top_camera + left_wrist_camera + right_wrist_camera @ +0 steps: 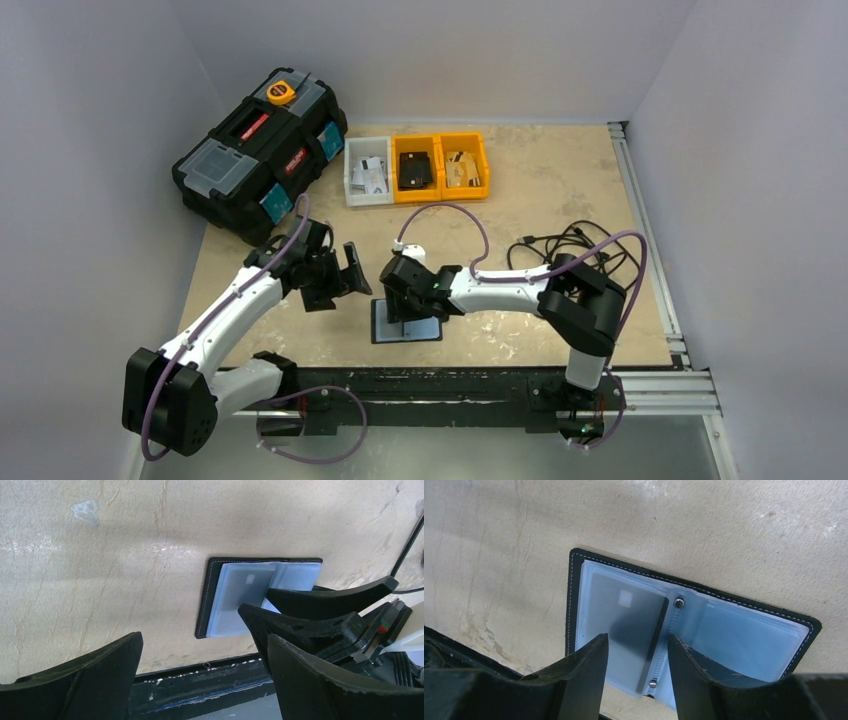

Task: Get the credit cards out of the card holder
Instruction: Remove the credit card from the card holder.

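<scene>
Evidently nothing was out yet: one grey rectangular plastic credit card (629, 620) sat inside a clear sleeve of the black leather-like card holder (206, 605), which lay open flat. Directly above the holder, the right gripper (636, 640) had its jaws half apart, grasping nothing. Just left of the holder hung the left gripper (350, 272), fully released.

black card holder (734, 635) open flat on table (524, 530); grey card (634, 620) inside one clear sleeve.
</scene>
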